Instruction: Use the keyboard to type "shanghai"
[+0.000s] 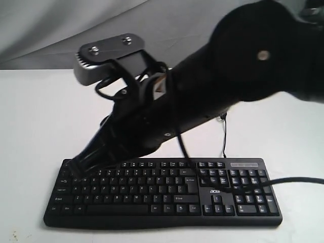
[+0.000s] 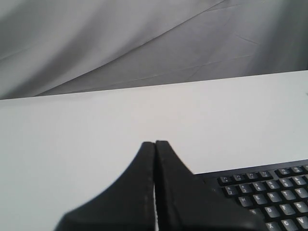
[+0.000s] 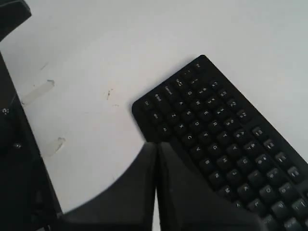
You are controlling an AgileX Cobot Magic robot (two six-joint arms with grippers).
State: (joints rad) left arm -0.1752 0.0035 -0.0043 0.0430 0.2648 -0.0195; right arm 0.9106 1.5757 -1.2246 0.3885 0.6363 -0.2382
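Observation:
The black keyboard (image 1: 152,195) lies on the white table, number pad to the right, and its thin cable (image 1: 224,139) leaves from the back edge. My right arm reaches across from the upper right. Its gripper (image 1: 76,167) is shut on nothing, with the tip over the keyboard's left end. In the right wrist view the shut gripper (image 3: 156,144) sits by the front edge of the keyboard (image 3: 226,134), near the lower letter row. Whether it touches a key I cannot tell. My left gripper (image 2: 155,142) is shut and empty, with the keyboard (image 2: 269,192) beside it. The exterior view does not show it.
A grey cloth backdrop (image 1: 50,25) hangs behind the table. A thicker black cable (image 1: 298,179) runs off to the right over the number pad. Bits of clear tape (image 3: 38,91) are stuck to the table beyond the keyboard's left end, next to a black structure (image 3: 19,159).

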